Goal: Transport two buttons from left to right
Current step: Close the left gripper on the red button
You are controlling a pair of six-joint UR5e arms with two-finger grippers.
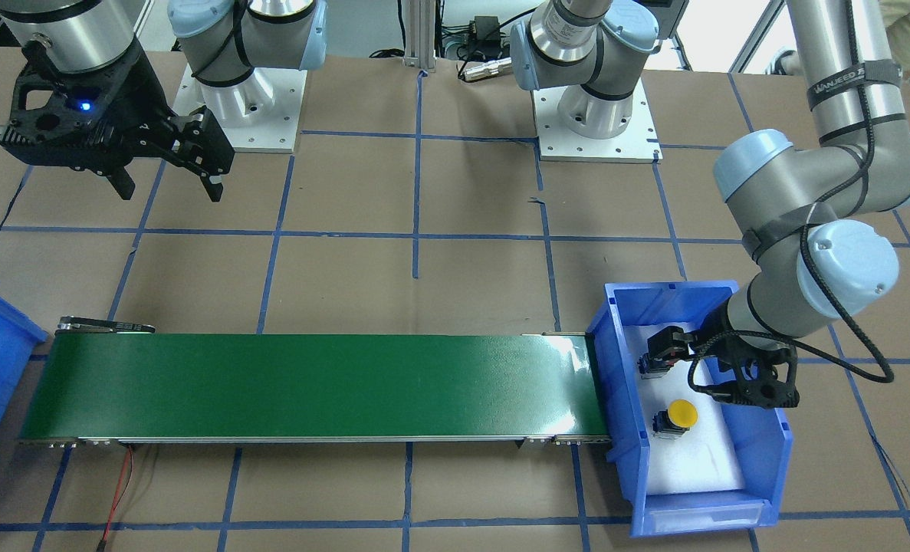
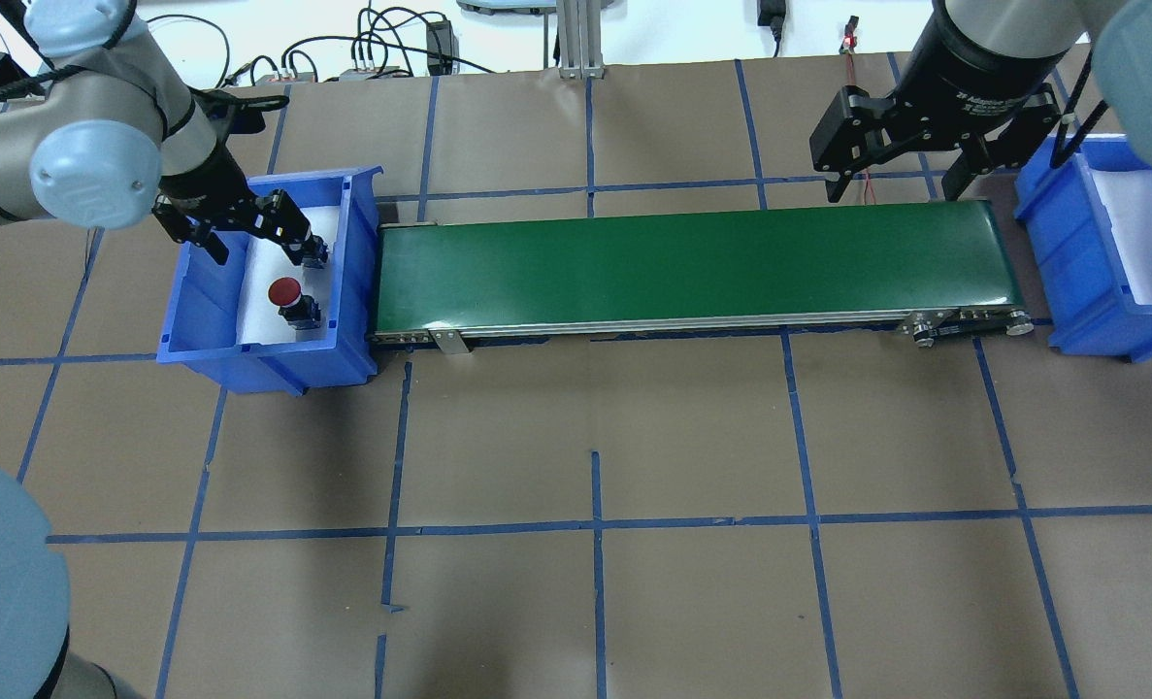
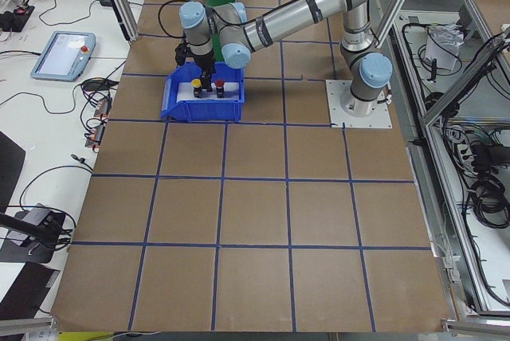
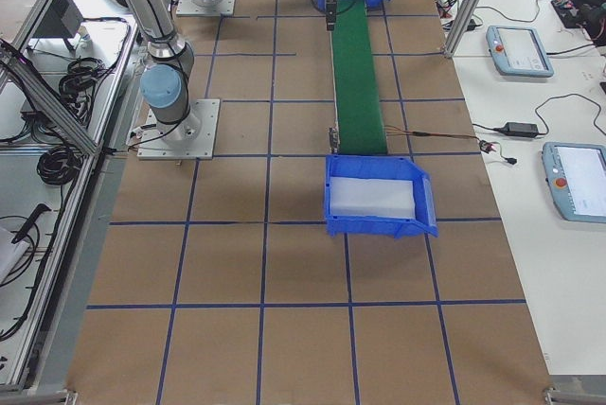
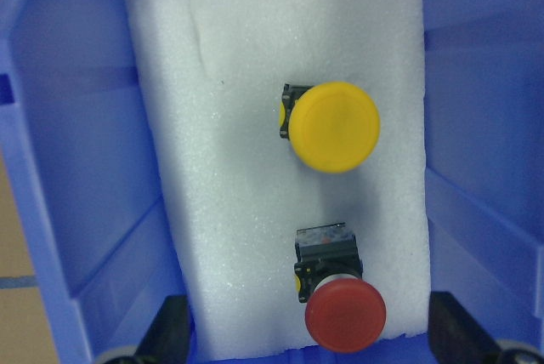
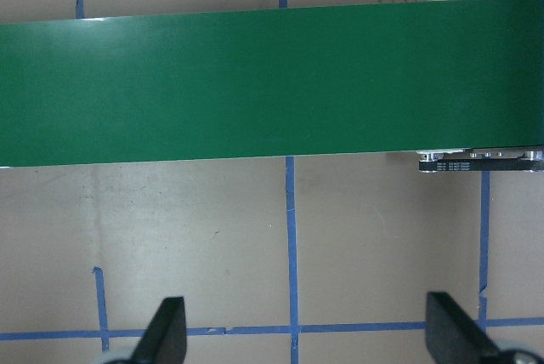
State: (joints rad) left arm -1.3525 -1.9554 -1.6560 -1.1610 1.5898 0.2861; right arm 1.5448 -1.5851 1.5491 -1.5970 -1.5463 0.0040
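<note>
Fingers on the left arm, the left fingers, were spread wide, holding nothing, and hung above the blue bin on the robot's left. In the left wrist view one showed at each lower corner, so their closing line ran across the bin's width.

The red button lay between them, a little nearer the finger on that view's right, and seemed to stand cap up on its dark body. The yellow button sat farther ahead along the white foam, apart from the red one and outside the span of the fingers. Both buttons were therefore in the starting bin, neither yet lifted.

By my reading, the red one was the natural first pick: a straight descent with a small sideways correction should bracket its body.

The right fingers, also spread and empty, hovered beside the far end of the green belt, near the second bin on the desk, well apart from both buttons.
</note>
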